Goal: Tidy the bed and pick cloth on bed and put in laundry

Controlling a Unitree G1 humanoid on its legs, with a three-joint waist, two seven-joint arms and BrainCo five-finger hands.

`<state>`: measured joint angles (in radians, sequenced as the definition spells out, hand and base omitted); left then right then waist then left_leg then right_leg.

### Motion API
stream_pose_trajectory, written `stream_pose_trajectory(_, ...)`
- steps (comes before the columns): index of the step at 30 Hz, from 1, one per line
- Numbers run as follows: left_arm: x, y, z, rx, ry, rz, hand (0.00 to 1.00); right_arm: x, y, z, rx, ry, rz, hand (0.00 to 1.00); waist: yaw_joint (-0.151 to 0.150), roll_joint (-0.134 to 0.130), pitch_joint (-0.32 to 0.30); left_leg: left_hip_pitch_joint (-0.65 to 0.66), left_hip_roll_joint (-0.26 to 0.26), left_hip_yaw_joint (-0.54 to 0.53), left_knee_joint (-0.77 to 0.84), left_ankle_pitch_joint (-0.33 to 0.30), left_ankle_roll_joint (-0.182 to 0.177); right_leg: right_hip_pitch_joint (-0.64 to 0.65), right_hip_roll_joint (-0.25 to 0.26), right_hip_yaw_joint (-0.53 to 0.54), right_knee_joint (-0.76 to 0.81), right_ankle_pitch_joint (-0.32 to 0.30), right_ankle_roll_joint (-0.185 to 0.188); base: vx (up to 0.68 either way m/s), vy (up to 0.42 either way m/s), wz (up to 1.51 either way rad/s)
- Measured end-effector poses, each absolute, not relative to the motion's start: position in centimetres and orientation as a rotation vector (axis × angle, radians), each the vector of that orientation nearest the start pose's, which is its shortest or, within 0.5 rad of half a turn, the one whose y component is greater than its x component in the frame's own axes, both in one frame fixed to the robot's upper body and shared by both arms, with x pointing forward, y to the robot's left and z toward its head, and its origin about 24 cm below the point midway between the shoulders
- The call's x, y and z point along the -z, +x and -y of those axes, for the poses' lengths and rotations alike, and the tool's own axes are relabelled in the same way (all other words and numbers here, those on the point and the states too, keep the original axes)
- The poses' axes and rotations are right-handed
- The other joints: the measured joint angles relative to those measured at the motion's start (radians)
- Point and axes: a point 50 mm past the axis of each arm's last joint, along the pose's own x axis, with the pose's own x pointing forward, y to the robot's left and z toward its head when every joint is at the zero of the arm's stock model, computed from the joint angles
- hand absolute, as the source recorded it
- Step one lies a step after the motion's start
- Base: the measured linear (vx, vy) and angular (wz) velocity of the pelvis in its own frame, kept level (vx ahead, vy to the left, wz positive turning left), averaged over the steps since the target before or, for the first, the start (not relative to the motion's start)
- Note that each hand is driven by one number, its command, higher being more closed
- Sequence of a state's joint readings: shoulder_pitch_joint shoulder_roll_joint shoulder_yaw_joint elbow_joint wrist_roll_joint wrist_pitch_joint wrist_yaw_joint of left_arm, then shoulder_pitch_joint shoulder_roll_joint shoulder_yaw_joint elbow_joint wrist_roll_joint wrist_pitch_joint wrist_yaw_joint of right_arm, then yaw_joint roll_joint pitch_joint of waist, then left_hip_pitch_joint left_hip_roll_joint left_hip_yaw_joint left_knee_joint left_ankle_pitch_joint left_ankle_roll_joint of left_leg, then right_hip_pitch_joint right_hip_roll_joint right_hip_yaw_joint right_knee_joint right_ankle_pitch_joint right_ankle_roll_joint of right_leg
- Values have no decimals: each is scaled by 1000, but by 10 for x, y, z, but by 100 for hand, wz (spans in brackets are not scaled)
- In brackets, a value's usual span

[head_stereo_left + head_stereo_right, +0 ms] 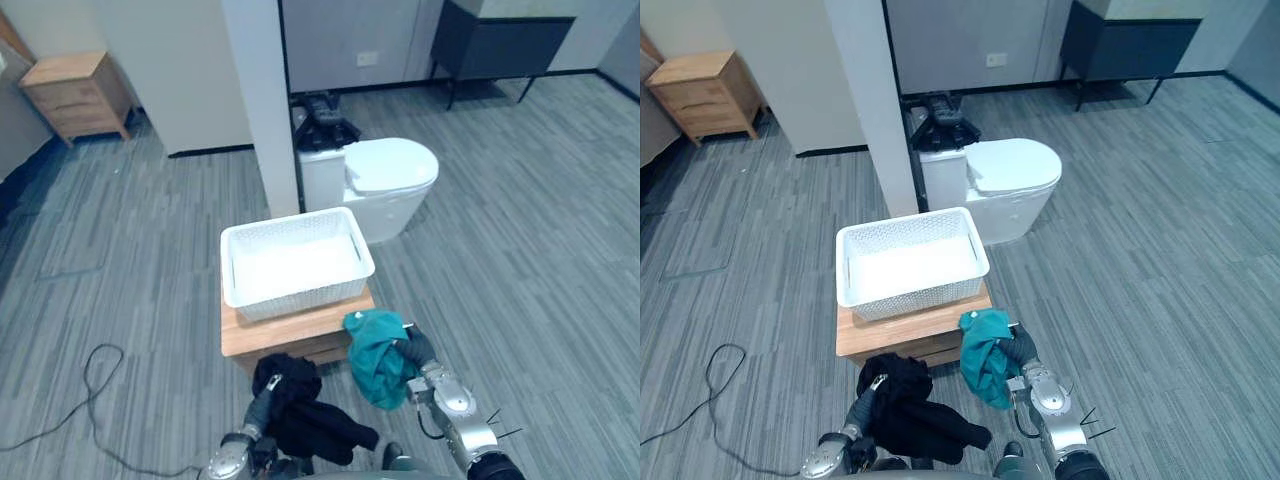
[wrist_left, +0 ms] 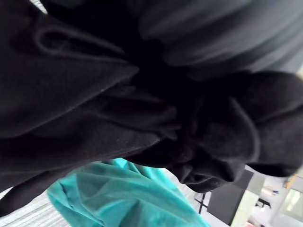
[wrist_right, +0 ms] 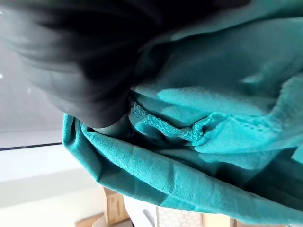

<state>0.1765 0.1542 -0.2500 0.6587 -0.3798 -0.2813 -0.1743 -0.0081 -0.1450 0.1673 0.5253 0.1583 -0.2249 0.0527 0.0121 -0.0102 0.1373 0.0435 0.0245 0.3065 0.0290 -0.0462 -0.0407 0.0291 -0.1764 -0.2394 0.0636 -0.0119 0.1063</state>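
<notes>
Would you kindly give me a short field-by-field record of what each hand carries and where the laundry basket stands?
left hand: carries the black cloth, which hangs low in front of the robot
right hand: closed on the teal cloth, held up beside the stand
basket: white, on the wooden stand, looks empty inside
cloths versus basket: both outside it, on the robot's side of the stand
behind the basket: white toilet, lid down
far left: wooden nightstand

- Basket (image 1: 296, 262): white perforated plastic, matt
- Stand (image 1: 296, 332): smooth light wood
- Teal cloth (image 1: 376, 358): woven fabric, matt, stitched hem
- Black cloth (image 1: 305, 412): soft matt fabric
- Toilet (image 1: 385, 175): smooth, glossy white
</notes>
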Motion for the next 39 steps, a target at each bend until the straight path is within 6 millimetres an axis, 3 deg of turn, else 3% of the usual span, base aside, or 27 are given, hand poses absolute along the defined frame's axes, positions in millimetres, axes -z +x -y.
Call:
stream_pose_trajectory(3,102,153,-155,161,-198,-532,100,48,234,157,-123,-20,-282,100,2,4,-1,-11,5,0,6,13,-21,-2,-1,-10,3,0,0,-9,-17,15)
stream_pose_trajectory(7,95,160,-151,197,-191,-494,100,40,241,164,-86,-16,-248,100,-2,6,0,-45,10,6,29,8,-19,-46,-13,-23,69,-32,-5,-71,2,14)
stream_pose_trajectory(8,90,166,-148,212,-193,-468,100,37,241,170,-56,-19,-232,100,-3,5,3,-61,10,17,51,-16,8,-72,-25,-32,127,-67,-7,-100,25,33)
stream_pose_trajectory(10,85,174,-148,233,-185,-442,100,33,242,176,-21,-18,-213,100,-3,-24,20,-70,-9,23,91,-42,47,-103,-71,-41,239,-150,2,-93,40,42)
stream_pose_trajectory(11,84,176,-148,253,-172,-442,100,33,241,181,7,-21,-207,100,-17,-52,32,-61,-28,43,125,-60,73,-104,-115,-68,291,-185,7,-25,44,64)
stream_pose_trajectory(13,83,177,-147,284,-151,-447,100,24,241,187,32,-34,-162,100,-31,-72,48,-58,-41,54,161,-111,76,-152,-178,-63,489,-204,-40,-17,54,35)
stream_pose_trajectory(14,86,175,-148,282,-149,-471,100,19,243,188,30,-42,-137,100,-31,-64,60,-39,-41,51,160,-118,84,-236,-190,-6,648,-142,-92,27,90,4)
stream_pose_trajectory(15,88,172,-151,279,-143,-490,100,16,244,188,27,-40,-118,100,-49,-53,71,-13,-26,39,149,-119,85,-276,-153,45,696,-148,-76,54,100,8)
stream_pose_trajectory(17,88,171,-155,276,-131,-499,100,5,246,186,22,-38,-69,100,-54,-35,80,3,-2,23,129,-117,83,-283,-70,75,605,-174,-39,114,28,11)
stream_pose_trajectory(18,88,171,-158,276,-120,-501,100,-14,248,183,10,-35,16,100,-60,-31,75,5,10,4,94,-106,67,-275,10,113,399,-157,-31,128,-8,11)
stream_pose_trajectory(19,88,171,-159,276,-116,-501,100,-23,250,182,5,-33,55,100,-65,-34,72,4,10,-5,79,-102,62,-272,41,134,307,-137,-22,168,-51,23)
stream_pose_trajectory(21,88,171,-160,293,-100,-510,100,-47,252,184,13,-38,167,100,-86,-47,65,1,-1,-31,69,-94,46,-240,88,189,117,-40,-36,200,-94,61)
stream_pose_trajectory(22,90,169,-156,306,-100,-530,100,-56,252,190,34,-45,212,100,-101,-48,62,9,-10,-55,96,-111,48,-210,87,211,94,48,-62,276,-140,73)
stream_pose_trajectory(23,93,165,-150,308,-120,-544,100,-64,257,197,39,-67,236,100,-101,-19,58,8,12,-58,147,-133,41,-188,102,204,90,75,-65,295,-141,41)
stream_pose_trajectory(25,94,164,-145,309,-141,-540,100,-79,267,198,14,-92,290,100,-76,3,54,-33,50,-35,249,-145,30,-162,126,208,53,68,-78,313,-139,-8)
stream_pose_trajectory(28,95,164,-145,303,-141,-543,100,-97,276,193,-27,-103,350,100,-72,7,56,-102,110,-31,481,-152,29,-100,151,207,16,54,-100,226,-123,-8)
stream_pose_trajectory(29,96,163,-143,303,-149,-543,100,-112,274,190,-45,-115,405,100,-57,19,61,-134,146,-34,593,-160,25,-62,166,217,6,45,-113,199,-24,-41)
stream_pose_trajectory(30,98,162,-141,301,-157,-543,100,-128,273,187,-68,-128,472,100,-50,26,57,-140,162,-32,607,-172,42,-48,173,233,2,41,-118,191,-4,-46)
stream_pose_trajectory(32,97,164,-141,304,-155,-538,100,-155,276,182,-110,-150,575,100,-57,31,57,-141,171,-29,475,-163,41,-55,175,254,0,40,-117,143,59,-43)
stream_pose_trajectory(33,97,167,-141,310,-151,-537,100,-166,279,181,-131,-173,611,100,-63,37,58,-138,177,-30,375,-131,9,-59,181,266,0,37,-111,123,116,-37)
stream_pose_trajectory(37,96,171,-139,327,-150,-525,100,-183,287,175,-186,-202,616,100,-79,29,53,-56,126,-7,206,-125,-3,-70,154,270,-1,33,-85,72,140,2)
stream_pose_trajectory(39,97,169,-136,345,-144,-529,100,-187,289,173,-193,-203,607,100,-75,21,48,-24,91,-7,122,-83,1,-69,131,266,-3,35,-81,10,89,13)
